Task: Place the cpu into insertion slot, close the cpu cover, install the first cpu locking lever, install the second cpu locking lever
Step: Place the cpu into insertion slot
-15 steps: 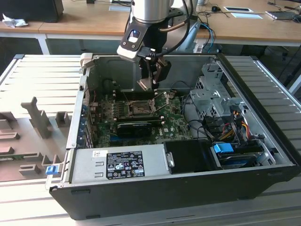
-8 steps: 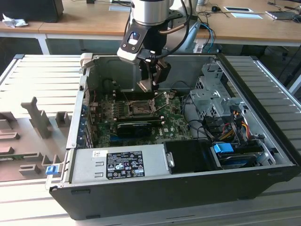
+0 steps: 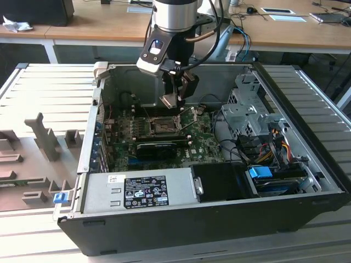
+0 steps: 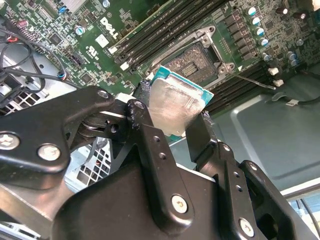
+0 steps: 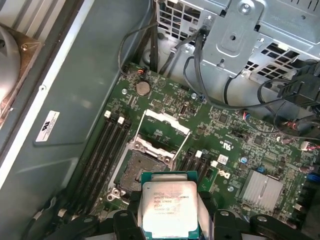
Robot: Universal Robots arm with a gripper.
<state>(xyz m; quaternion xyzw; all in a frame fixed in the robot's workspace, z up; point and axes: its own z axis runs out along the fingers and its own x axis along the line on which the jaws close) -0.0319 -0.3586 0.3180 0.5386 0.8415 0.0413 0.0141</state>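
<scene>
**A:** Start at the exterior view's left. What is there?

**B:** Grey fixture blocks (image 3: 44, 137) on the slatted table (image 3: 49, 82), well apart from the work. Next comes the open computer case (image 3: 219, 219). Its power supply (image 3: 137, 192) sits at about seven o'clock from the insertion slot (image 3: 163, 126), and the long black card (image 3: 156, 148) is close by at six o'clock.

**A:** And the gripper?

**B:** The gripper (image 3: 176, 103) hangs over the motherboard (image 3: 203, 142), roughly one o'clock from the slot. It is clamped on the cpu (image 3: 168, 100) by two opposite edges. I'd judge the edge hold keeps the underside free to seat and lets the fingers release without fouling the rim.

**A:** So the chip isn't in?

**B:** No, it is in the air, apart from the slot, and looks a little tilted. The slot's dark centre is bare.

**A:** The cover?

**B:** In the first wrist view the cpu cover (image 5: 167, 121) is swung open, away from the socket. It has to be, I think, or the chip could not go down.

**A:** What does each view add?

**B:** The exterior view gives the height above the board and the drive cage (image 3: 247, 107) near three o'clock. The first wrist view looks onto the chip's printed metal face. The second wrist view shows the chip's teal border and the fingers (image 4: 143, 107) pressed against its edges. It also shows a thin wire lever (image 4: 252, 80) lying free beside the slot.
</scene>
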